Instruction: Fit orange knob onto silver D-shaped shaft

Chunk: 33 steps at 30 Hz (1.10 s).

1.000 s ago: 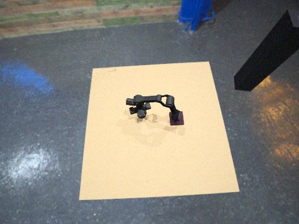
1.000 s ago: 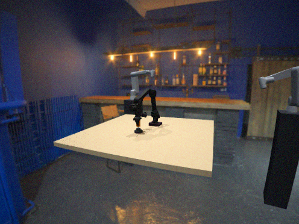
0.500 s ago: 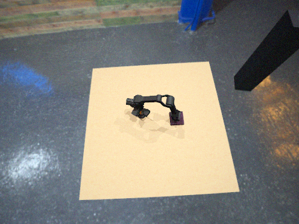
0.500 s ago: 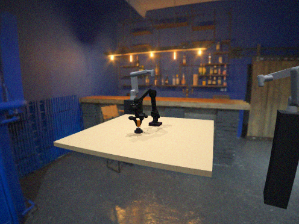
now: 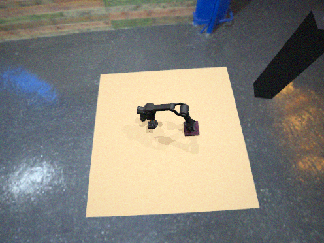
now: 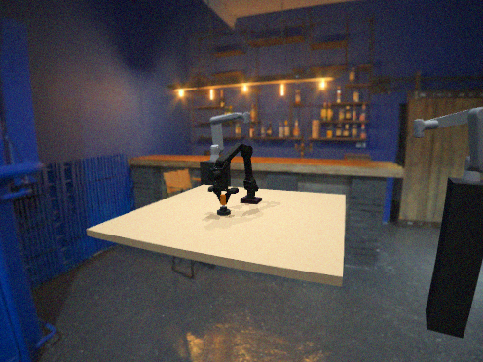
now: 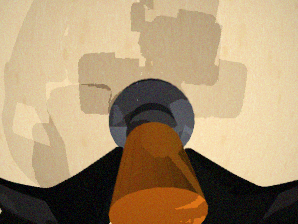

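Note:
The orange knob is upright between the fingers of my gripper, which is shut on it. The dark round pedestal stands on the table directly below the knob. In the exterior view the knob's lower end is just above the pedestal, with a small space between them. In the wrist view the knob's lower end overlaps the raised middle of the pedestal. The D-shaped shaft, its flat side and the knob's hole are hidden, so their alignment cannot be told.
The arm's base stands on a dark purple plate, to the right of the pedestal in the top and exterior views. The pale table top ends in open edges. The arm's shadows fall around the pedestal.

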Motion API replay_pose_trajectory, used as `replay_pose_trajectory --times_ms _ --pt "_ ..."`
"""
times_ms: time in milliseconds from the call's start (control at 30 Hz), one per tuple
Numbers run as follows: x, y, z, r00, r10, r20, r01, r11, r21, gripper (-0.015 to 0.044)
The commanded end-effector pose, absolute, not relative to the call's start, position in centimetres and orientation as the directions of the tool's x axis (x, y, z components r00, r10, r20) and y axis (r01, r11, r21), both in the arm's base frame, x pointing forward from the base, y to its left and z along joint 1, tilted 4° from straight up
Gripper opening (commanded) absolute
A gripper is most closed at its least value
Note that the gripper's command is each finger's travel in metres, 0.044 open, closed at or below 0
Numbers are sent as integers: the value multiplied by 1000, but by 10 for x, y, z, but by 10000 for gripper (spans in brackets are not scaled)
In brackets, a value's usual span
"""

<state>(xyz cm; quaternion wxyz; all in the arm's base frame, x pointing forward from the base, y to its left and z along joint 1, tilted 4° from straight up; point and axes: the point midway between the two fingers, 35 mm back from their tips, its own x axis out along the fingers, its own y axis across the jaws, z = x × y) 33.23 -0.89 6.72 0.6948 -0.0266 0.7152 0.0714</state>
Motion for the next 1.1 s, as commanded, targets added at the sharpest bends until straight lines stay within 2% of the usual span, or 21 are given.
replay_pose_trajectory --times_ms 0,267,467,1067 --pt "336 -11 69 -24 56 -998 355 934 44 0" --pt "338 -12 71 -24 56 -998 796 605 14 0" --pt "337 -12 72 -25 56 -998 961 275 -8 0" --pt "332 -11 69 -25 56 -998 964 264 -9 0"
